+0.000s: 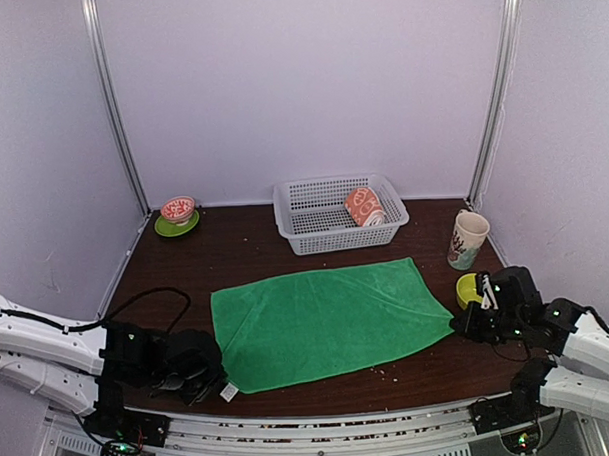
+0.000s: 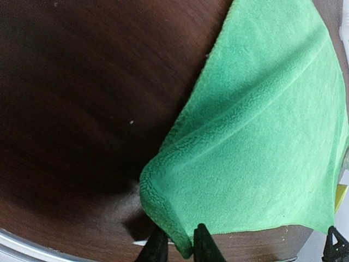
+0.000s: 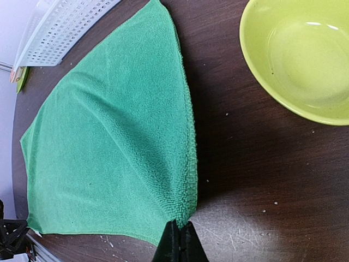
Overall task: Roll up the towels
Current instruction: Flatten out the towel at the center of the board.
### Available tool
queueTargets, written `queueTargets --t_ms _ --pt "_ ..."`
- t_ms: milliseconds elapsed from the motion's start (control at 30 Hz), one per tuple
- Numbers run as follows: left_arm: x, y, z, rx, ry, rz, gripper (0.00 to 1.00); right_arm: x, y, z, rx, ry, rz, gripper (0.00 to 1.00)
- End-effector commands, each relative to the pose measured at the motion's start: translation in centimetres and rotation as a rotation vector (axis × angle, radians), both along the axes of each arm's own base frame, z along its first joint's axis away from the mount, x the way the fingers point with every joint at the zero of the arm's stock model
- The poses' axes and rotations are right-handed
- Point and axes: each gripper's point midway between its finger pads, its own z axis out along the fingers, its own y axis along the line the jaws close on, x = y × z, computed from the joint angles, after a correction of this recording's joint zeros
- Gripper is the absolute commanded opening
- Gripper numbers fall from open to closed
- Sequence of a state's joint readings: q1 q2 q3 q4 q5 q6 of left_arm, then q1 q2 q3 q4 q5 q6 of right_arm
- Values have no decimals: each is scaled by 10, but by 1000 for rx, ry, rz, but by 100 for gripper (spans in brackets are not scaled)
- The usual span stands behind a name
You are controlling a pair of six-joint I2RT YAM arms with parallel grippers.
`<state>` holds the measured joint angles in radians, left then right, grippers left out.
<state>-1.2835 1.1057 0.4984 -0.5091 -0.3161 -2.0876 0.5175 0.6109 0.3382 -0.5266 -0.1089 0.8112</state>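
Note:
The green towel (image 1: 328,320) lies spread flat on the dark wood table. My left gripper (image 1: 212,383) is closing on its near left corner; in the left wrist view the towel (image 2: 262,136) runs up and right from my gripper (image 2: 180,248). My right gripper (image 1: 458,326) is shut on the near right corner, and in the right wrist view the towel (image 3: 114,142) fans out from my gripper (image 3: 180,237). The peach-orange bunny towel (image 1: 364,206) sits rolled in the white basket (image 1: 324,222).
A yellow-green bowl (image 1: 470,288) sits just behind my right gripper, large in the right wrist view (image 3: 300,54). A patterned cup (image 1: 468,239) stands at the back right. A red bowl on a green saucer (image 1: 178,216) stands at the back left.

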Motion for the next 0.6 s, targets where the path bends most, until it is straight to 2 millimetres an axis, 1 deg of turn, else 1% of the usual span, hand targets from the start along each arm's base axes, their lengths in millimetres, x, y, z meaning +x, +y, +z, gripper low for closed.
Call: queueTargets --t_ms 0,133,200,267,333,433,467,567 --pt "3 9 4 16 -22 14 1 2 3 17 17 -34 5 0" --pt "13 25 17 37 -84 46 0 6 3 33 29 -64 -4 0" --pt "22 37 31 59 -131 62 0 10 3 47 37 -88 -12 0" --pt "37 44 55 57 -213 65 0 16 4 68 43 -126 -16 0" --pt "55 47 93 43 -333 64 0 23 3 93 34 -169 -24 0" --pt "81 60 157 95 -517 45 0 32 2 133 30 -239 -37 0" --pt "88 63 179 109 -572 46 0 36 2 147 33 -263 -41 0" --pt "104 70 233 164 -690 50 0 45 4 186 46 -325 -50 0"
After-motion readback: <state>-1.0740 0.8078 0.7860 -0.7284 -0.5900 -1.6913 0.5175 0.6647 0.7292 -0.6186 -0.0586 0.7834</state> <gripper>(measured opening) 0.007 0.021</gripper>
